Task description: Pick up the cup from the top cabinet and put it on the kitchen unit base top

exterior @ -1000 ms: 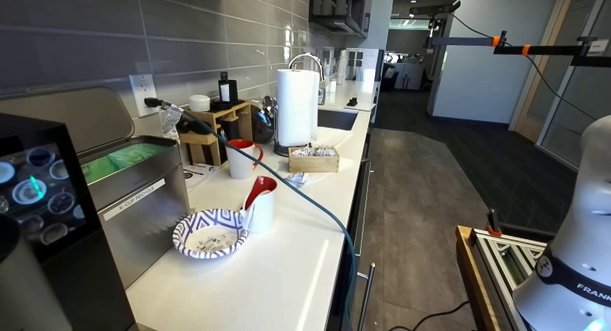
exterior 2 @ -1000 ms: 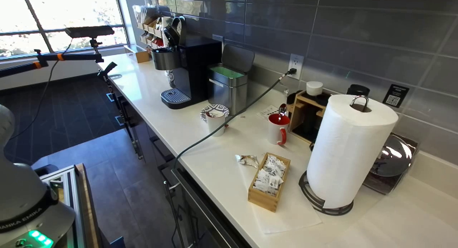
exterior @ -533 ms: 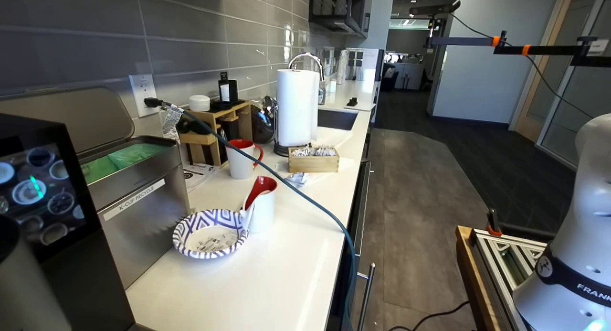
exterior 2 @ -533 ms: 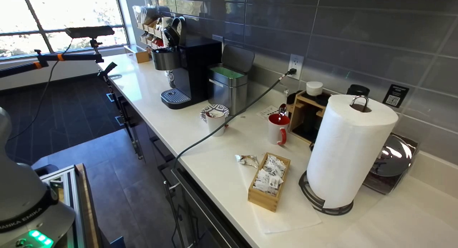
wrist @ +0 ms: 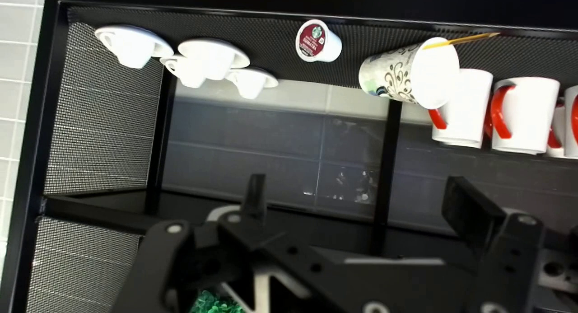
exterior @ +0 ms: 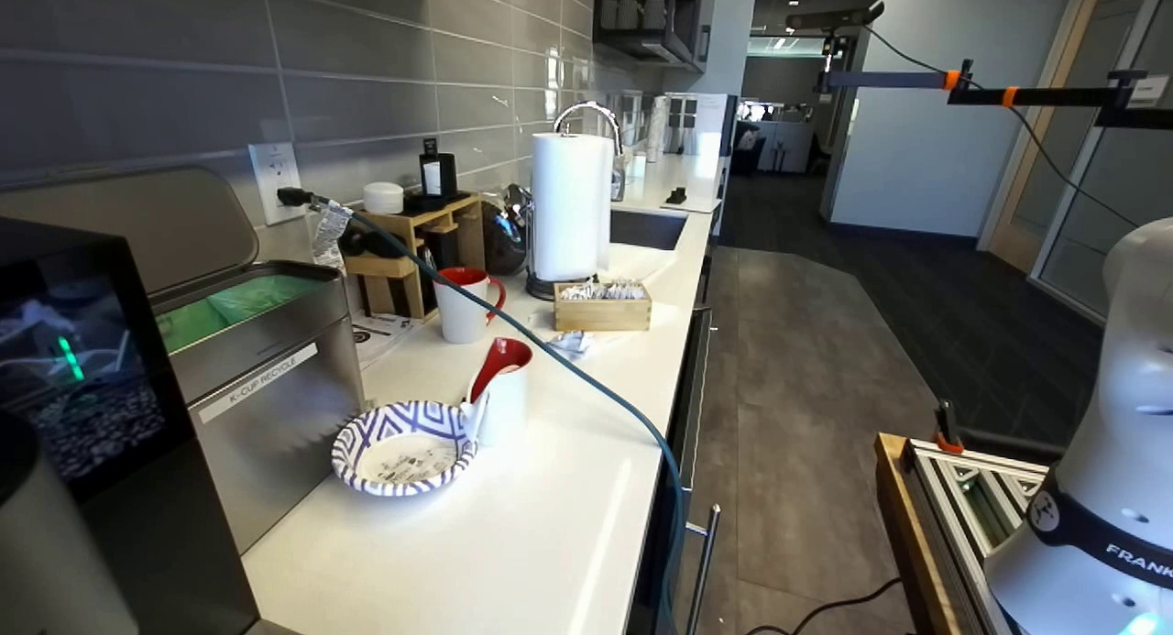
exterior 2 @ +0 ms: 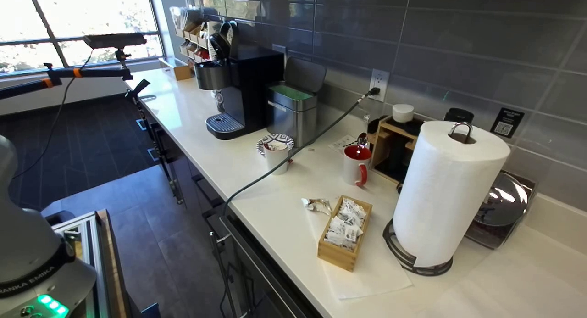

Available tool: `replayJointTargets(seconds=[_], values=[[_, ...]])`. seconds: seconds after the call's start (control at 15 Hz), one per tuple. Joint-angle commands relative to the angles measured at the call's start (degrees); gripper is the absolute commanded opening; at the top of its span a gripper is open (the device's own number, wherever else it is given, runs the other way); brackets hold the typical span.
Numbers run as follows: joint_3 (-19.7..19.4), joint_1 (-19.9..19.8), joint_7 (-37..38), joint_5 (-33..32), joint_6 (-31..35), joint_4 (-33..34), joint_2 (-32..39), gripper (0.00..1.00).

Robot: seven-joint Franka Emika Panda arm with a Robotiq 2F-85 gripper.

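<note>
The wrist view seems to stand upside down. In it, the cup point(wrist: 397, 76), white, tapered and with dark swirl marks, rests on a black mesh shelf point(wrist: 280, 26), its wide white end towards the right. A thin yellow stick point(wrist: 460, 39) shows at its rim. My gripper point(wrist: 361, 195) is open and empty; its fingers are apart from the cup, lower in the picture. The kitchen unit base top is the long white countertop, seen in both exterior views point(exterior: 440, 562) point(exterior 2: 275, 226). The gripper and the patterned cup are out of both exterior views.
White mugs with red handles point(wrist: 526, 114) stand close beside the cup. A coffee pod point(wrist: 318, 41) and several small cups on saucers point(wrist: 212, 58) share the shelf. The countertop holds a patterned bowl point(exterior: 403, 447), a white cup point(exterior: 504, 410) and a paper towel roll point(exterior 2: 451, 194); a cable point(exterior: 596, 388) crosses it.
The visible part of the arm has shifted slightly in both exterior views. The coffee machine's screen picture has changed. The things on the countertop have not moved.
</note>
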Motion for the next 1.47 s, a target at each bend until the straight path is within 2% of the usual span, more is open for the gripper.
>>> replayJointTargets(seconds=[0.0,0.4,0.8,1.13,1.4], values=[[-0.3,0.3,0.1,-0.2,-0.2,0.4,0.0,1.00],[-0.3,0.3,0.1,-0.2,-0.2,0.3,-0.4,1.00],[1.9,7.3,-6.6,2.9,-5.9,4.6,8.5,1.00],[5.7,6.8,-10.4,-4.5,-4.9,12.6,20.2,1.00],[6.5,6.5,-10.9,-10.8,-6.8,20.9,28.0,1.00]])
